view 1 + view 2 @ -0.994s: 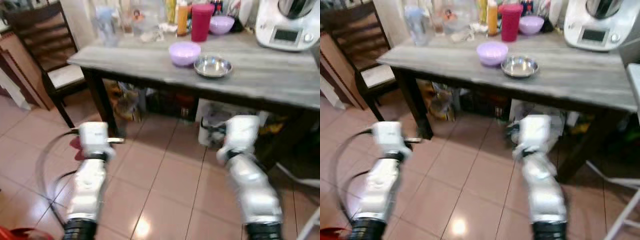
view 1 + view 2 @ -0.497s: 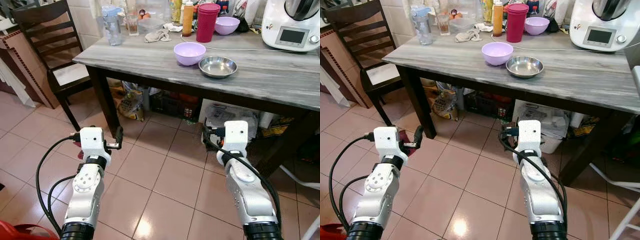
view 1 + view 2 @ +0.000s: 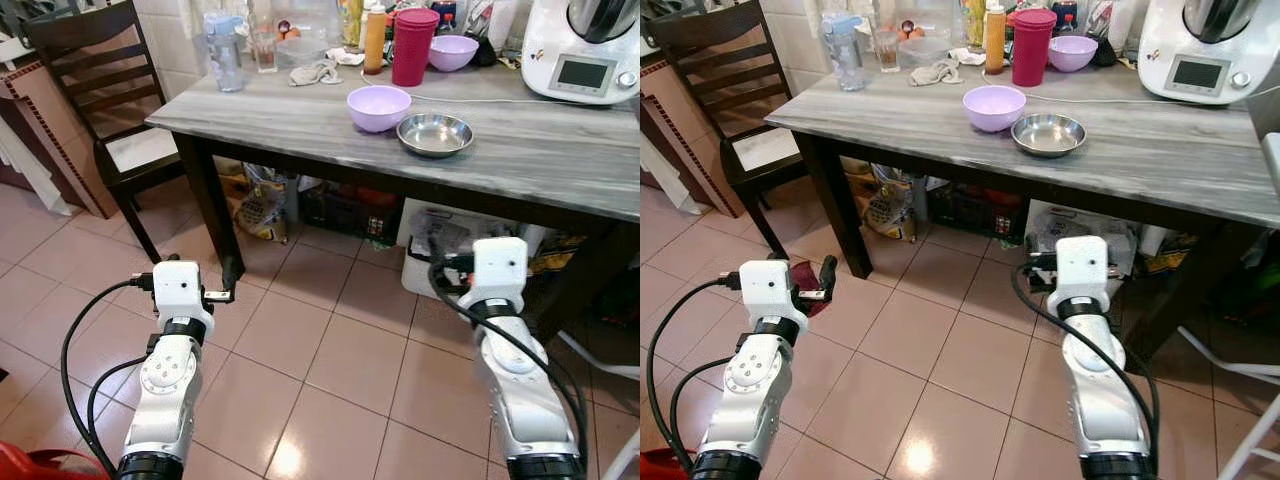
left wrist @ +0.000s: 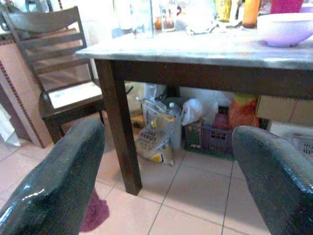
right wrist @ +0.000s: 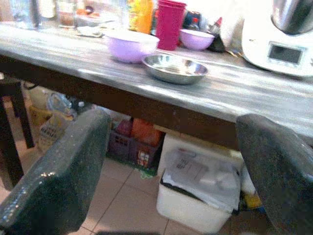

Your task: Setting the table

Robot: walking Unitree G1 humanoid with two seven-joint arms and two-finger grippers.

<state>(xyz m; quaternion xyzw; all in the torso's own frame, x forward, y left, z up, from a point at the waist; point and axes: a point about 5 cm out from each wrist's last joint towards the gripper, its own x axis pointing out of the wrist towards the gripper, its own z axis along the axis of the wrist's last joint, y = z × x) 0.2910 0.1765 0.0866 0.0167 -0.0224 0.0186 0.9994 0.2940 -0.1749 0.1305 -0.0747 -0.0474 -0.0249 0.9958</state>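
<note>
Two grippers, left gripper [image 4: 166,181] and right gripper [image 5: 171,171], are held level with jaws released in front of the table [image 3: 520,150], whose top carries a steel bowl [image 3: 434,134].

Pinkish tiled floor [image 3: 330,370], grey wood-grain table [image 3: 540,150] on dark legs, dark wooden chair [image 3: 95,90] beside it

Silver arms, white wrists, black cables
</note>
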